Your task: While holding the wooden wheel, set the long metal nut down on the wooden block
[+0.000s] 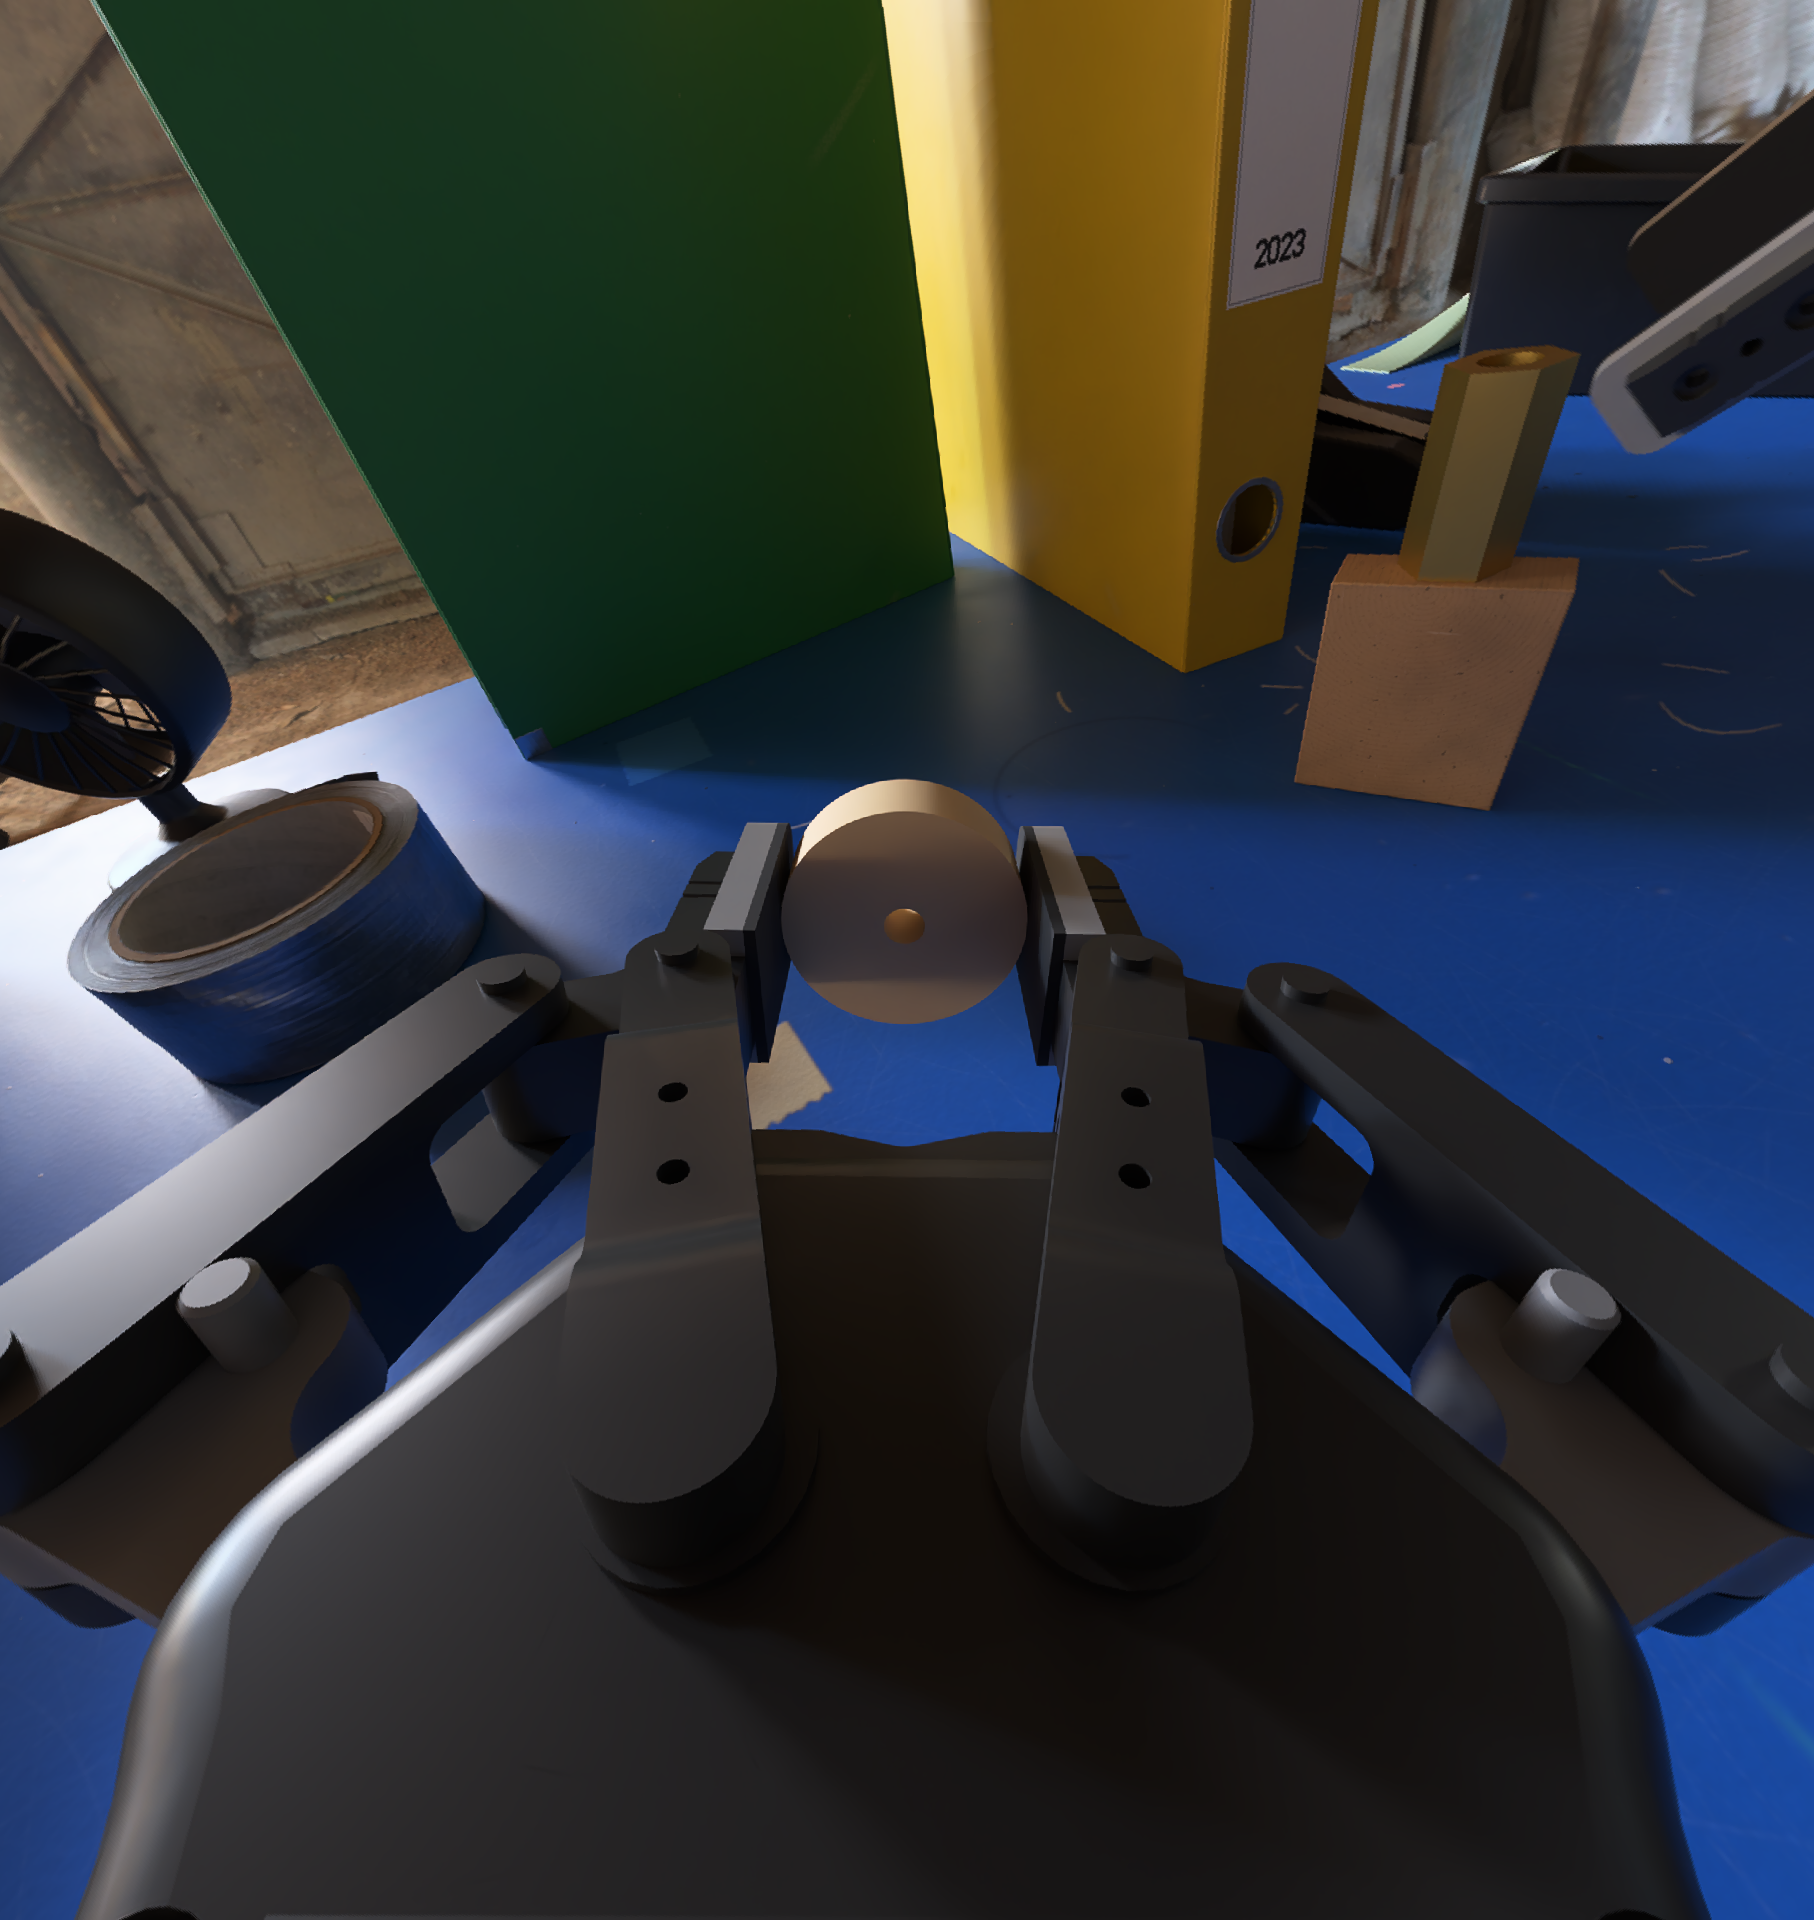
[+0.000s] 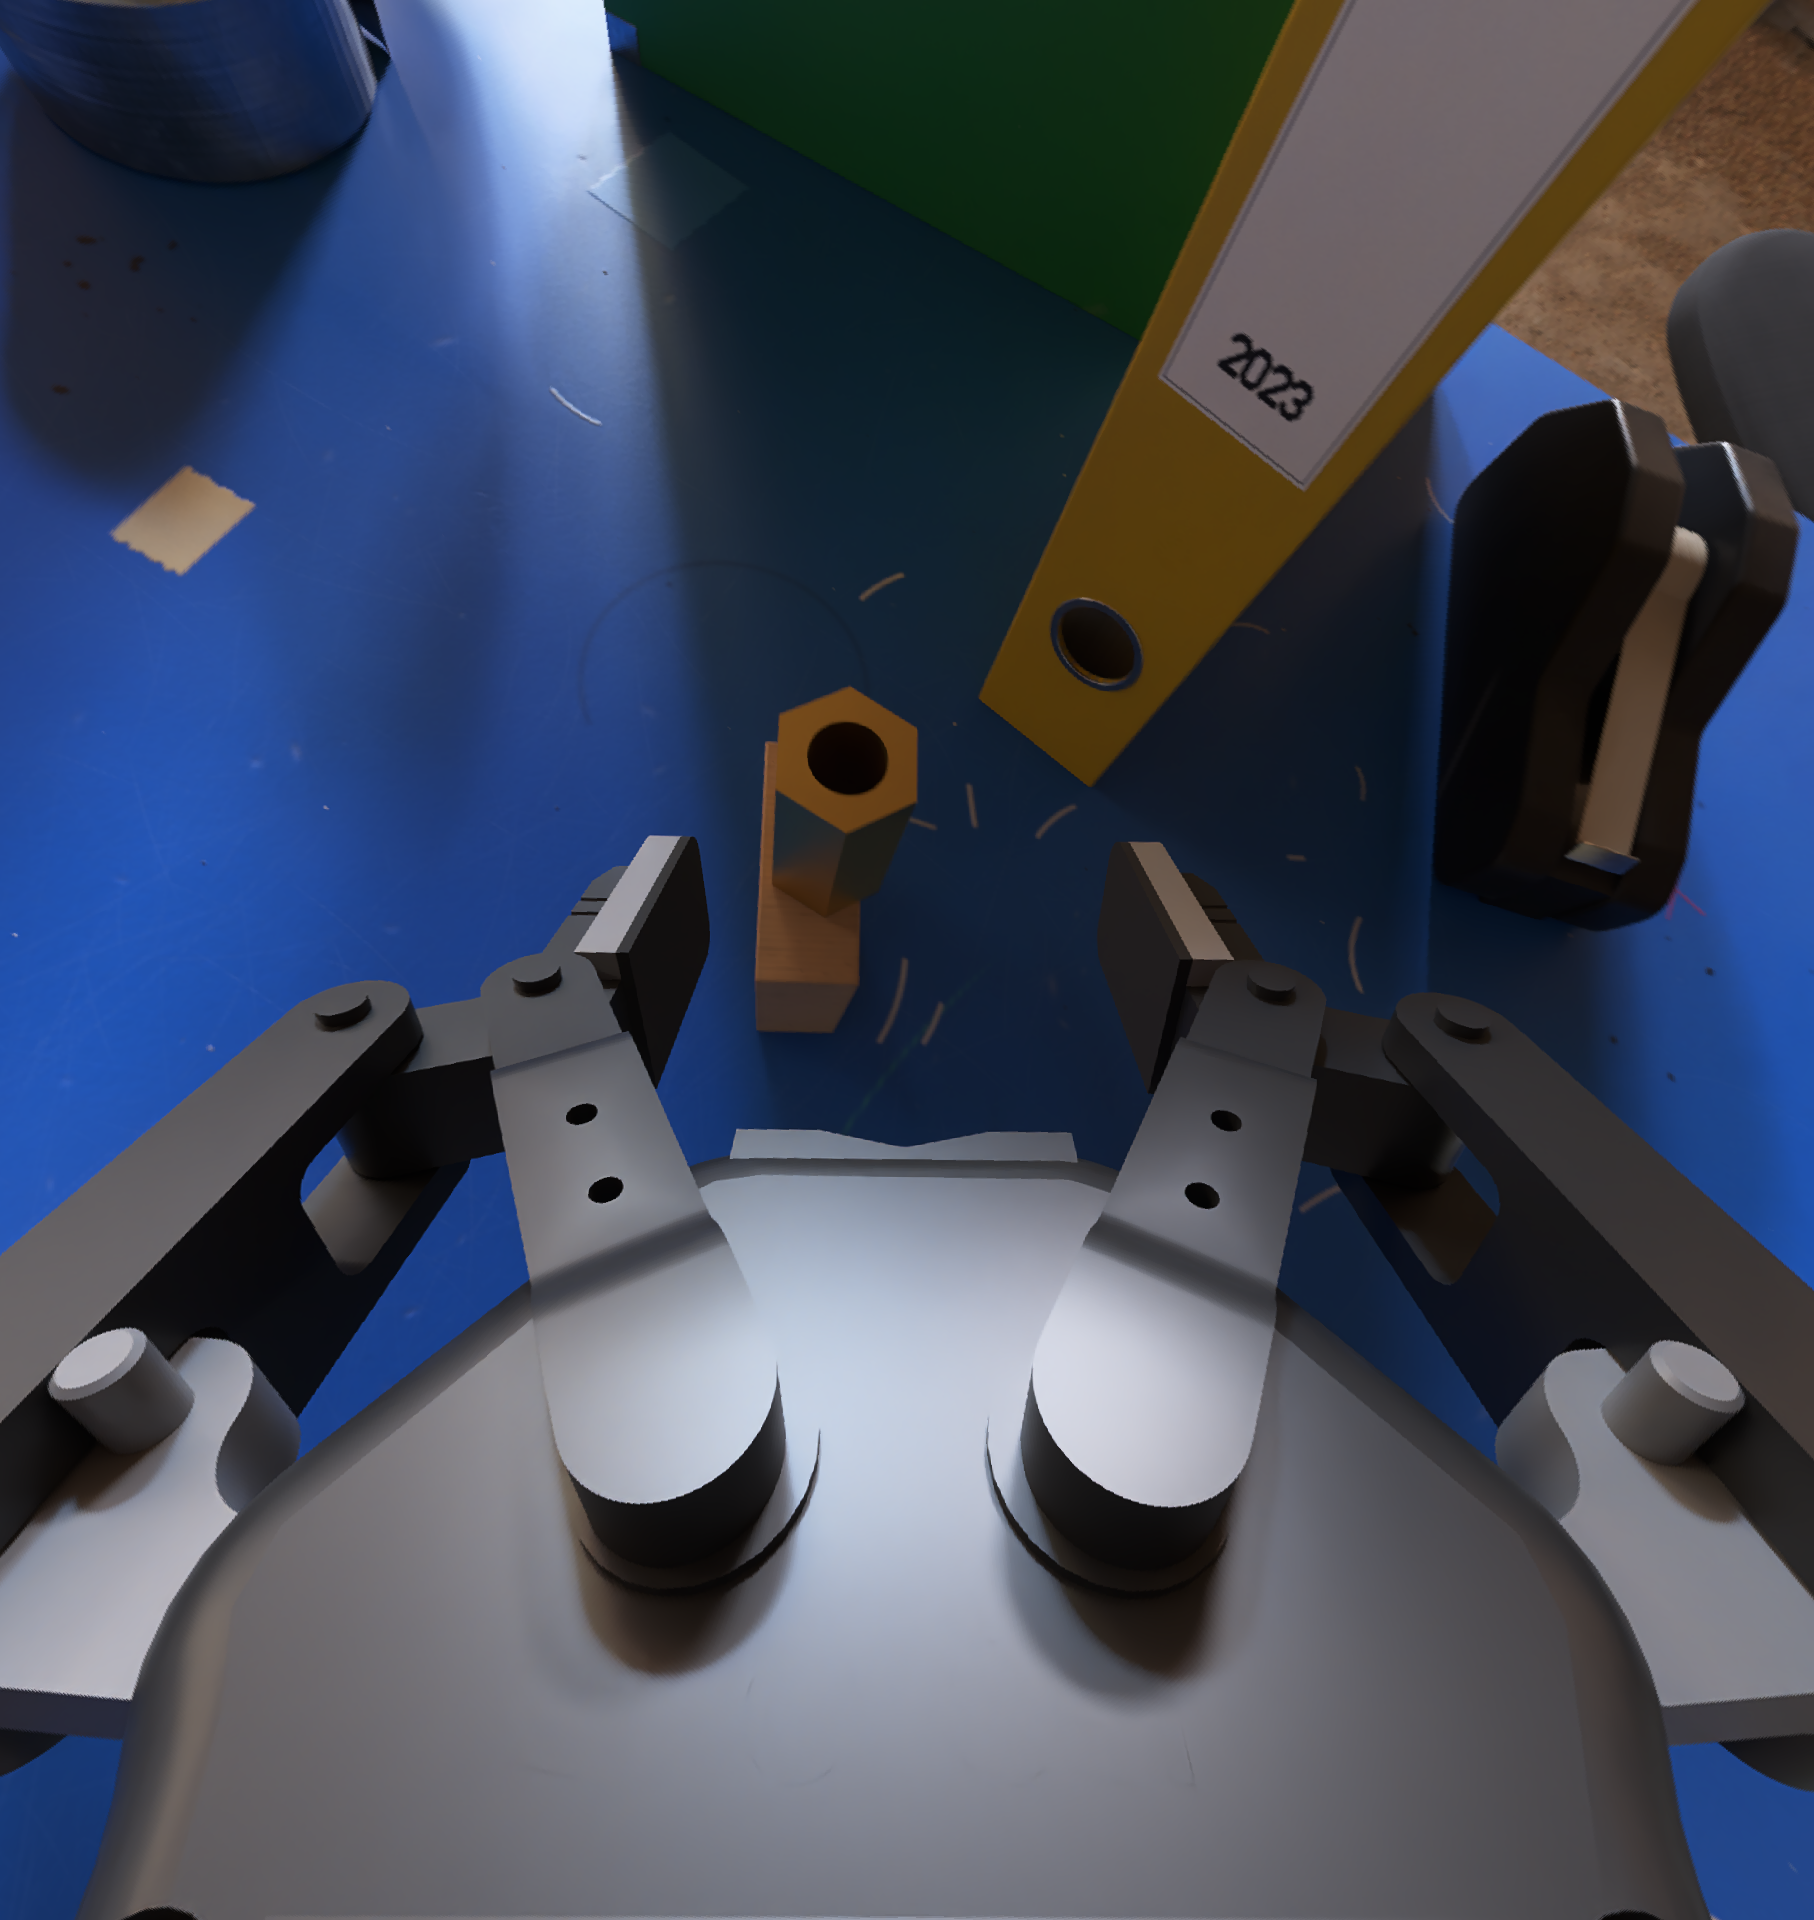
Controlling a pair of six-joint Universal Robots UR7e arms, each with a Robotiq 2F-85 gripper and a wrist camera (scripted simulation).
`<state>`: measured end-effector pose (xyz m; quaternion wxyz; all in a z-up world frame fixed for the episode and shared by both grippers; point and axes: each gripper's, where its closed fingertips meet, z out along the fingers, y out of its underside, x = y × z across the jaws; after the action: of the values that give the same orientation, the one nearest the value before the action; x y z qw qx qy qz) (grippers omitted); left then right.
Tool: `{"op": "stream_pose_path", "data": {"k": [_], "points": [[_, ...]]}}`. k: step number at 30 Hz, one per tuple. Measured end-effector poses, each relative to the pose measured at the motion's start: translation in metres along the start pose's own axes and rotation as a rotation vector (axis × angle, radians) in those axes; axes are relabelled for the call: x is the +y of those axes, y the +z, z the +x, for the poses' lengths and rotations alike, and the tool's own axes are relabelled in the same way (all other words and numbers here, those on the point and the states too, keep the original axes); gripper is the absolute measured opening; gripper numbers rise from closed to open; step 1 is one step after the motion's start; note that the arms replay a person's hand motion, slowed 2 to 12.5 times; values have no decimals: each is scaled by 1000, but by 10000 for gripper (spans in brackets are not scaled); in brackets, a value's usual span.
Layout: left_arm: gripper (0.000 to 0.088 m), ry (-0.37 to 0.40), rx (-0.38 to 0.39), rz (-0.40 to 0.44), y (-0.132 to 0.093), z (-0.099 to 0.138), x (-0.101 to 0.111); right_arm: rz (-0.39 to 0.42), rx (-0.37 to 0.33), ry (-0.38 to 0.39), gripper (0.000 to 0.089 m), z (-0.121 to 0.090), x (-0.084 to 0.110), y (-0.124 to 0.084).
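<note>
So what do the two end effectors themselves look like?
Both match: the left end effector and right end effector are dark grey metal with a rounded base plate, pinned linkage bars, two fingers bearing paired screw holes, and flat rectangular black pads. No cables or markings show.

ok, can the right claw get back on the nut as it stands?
Probably yes. The right claw is open above the long metal nut, which stands upright on the wooden block, with nothing between them. The yellow binder stands off to one side.

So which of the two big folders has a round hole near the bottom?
The yellow folder; its spine shows a ringed hole low down. The green folder beside it shows none.
</note>
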<state>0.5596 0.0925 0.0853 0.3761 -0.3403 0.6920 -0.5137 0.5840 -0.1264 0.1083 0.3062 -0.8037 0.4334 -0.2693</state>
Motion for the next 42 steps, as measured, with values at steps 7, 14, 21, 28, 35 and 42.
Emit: {"op": "stream_pose_path", "data": {"k": [7, 14, 21, 28, 35, 42], "points": [[380, -6, -2, 3, -1, -1, 0, -14, -3, -61, 677, 5, 11, -20], [380, -2, -3, 2, 0, -1, 0, -23, -195, -284, 667, -30, 30, -40], [380, 11, -2, -4, 0, 1, 0, -48, -461, -605, 659, -85, 76, -65], [380, 22, -2, -11, 1, 2, 1, -86, -681, -733, 607, -128, 122, -88], [380, 27, -2, -19, 2, 3, 2, -50, -798, -668, 510, -153, 132, -100], [380, 36, -1, -28, 3, 3, 3, 3, -849, -615, 433, -162, 129, -104]]}}
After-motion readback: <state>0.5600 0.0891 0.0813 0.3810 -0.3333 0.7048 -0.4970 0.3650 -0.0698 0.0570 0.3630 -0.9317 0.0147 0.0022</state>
